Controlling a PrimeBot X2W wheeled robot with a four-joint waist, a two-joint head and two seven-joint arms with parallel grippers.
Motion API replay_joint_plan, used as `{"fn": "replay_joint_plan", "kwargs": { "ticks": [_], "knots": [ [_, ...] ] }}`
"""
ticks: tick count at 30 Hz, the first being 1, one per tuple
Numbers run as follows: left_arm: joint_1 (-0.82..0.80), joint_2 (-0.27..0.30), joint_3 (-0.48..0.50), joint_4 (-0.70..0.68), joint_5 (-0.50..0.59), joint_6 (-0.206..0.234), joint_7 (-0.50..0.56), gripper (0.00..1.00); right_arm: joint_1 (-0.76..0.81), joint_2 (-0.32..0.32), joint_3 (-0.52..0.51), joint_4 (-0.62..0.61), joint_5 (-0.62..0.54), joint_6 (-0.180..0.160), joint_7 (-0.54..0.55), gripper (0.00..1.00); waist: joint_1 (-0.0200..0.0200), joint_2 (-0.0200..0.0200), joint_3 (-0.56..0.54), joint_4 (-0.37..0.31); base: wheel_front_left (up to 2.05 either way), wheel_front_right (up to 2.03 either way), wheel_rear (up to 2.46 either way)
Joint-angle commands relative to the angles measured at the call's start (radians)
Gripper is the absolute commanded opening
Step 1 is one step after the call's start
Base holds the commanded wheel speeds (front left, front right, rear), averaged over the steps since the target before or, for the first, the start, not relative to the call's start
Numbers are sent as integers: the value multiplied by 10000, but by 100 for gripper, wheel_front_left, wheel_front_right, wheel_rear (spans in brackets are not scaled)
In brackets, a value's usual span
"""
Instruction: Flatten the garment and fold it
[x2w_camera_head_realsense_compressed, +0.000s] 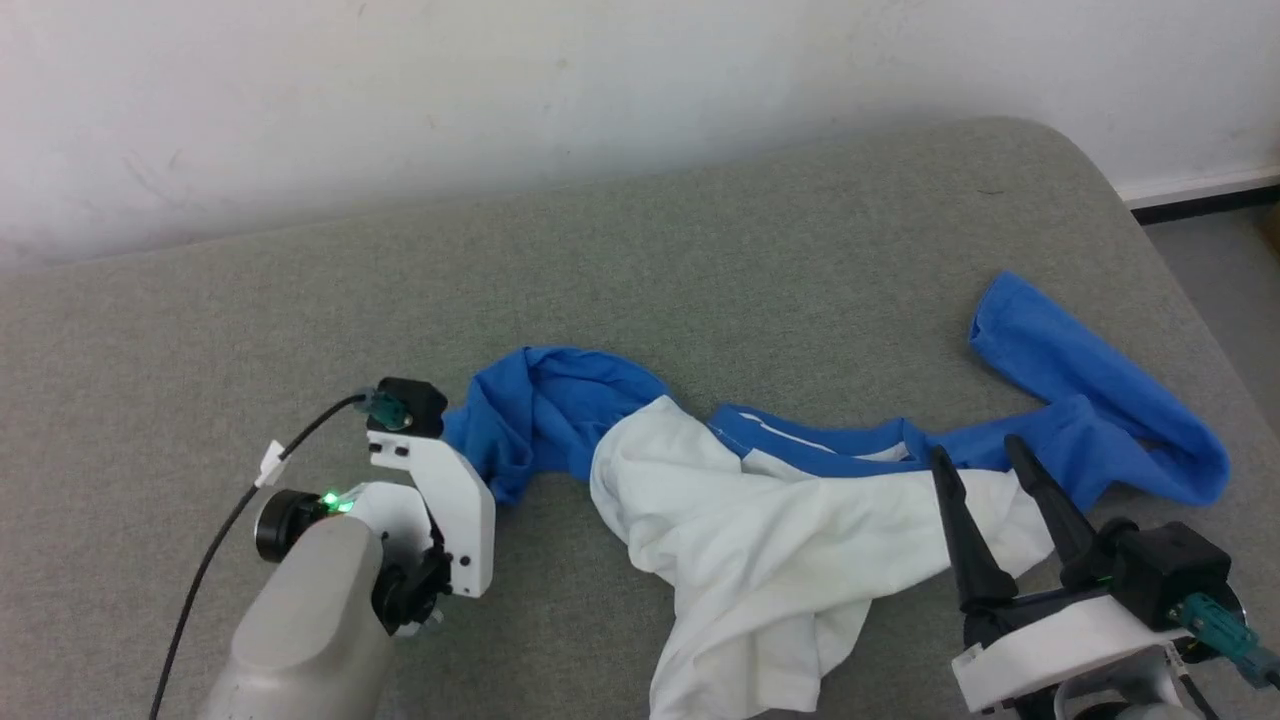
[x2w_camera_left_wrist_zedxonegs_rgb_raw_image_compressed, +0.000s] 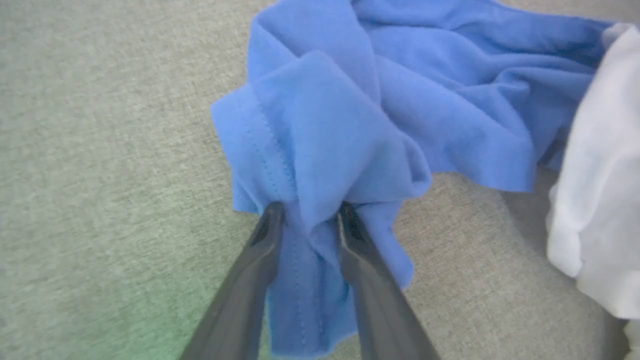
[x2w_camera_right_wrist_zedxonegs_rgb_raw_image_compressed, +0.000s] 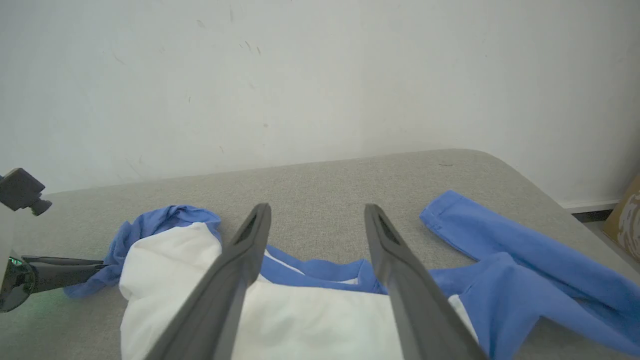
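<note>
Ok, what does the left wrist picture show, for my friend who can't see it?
The left gripper pinches a bunched blue fold of the shirt between its two dark fingers. More crumpled blue cloth spreads above, with a white part of the shirt at the right edge. Everything lies on a grey cloth surface.

The garment (x2w_camera_head_realsense_compressed: 780, 530), a white T-shirt with bright blue sleeves and neckband (x2w_camera_head_realsense_compressed: 810, 445), lies crumpled and unfolded on the grey cloth surface (x2w_camera_head_realsense_compressed: 700, 260), stretched sideways. Its left sleeve (x2w_camera_head_realsense_compressed: 545, 410) is bunched into folds at the robot's left, while its right sleeve (x2w_camera_head_realsense_compressed: 1090, 400) runs out long and bent at the right. The white body is rumpled and trails toward the near edge.
</note>
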Motion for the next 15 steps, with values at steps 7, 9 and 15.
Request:
{"fn": "replay_joint_plan", "kwargs": {
  "ticks": [7,9,15],
  "knots": [
    [961,744,151,-904,-336,220,-1431,0,142,18,-278,33,139,-9,-168,100,0,-1,-206,554,0,0,0],
    [1414,1112,495,-1634,-370,572,-1798,0,240,18,-363,5,144,-9,-158,100,0,-1,-294,788,0,0,0],
    [3485,2005,1588,-4556,-707,1766,-1846,0,460,18,-582,-133,166,-9,-111,100,0,-1,-420,1545,0,0,0]
  ]
}}
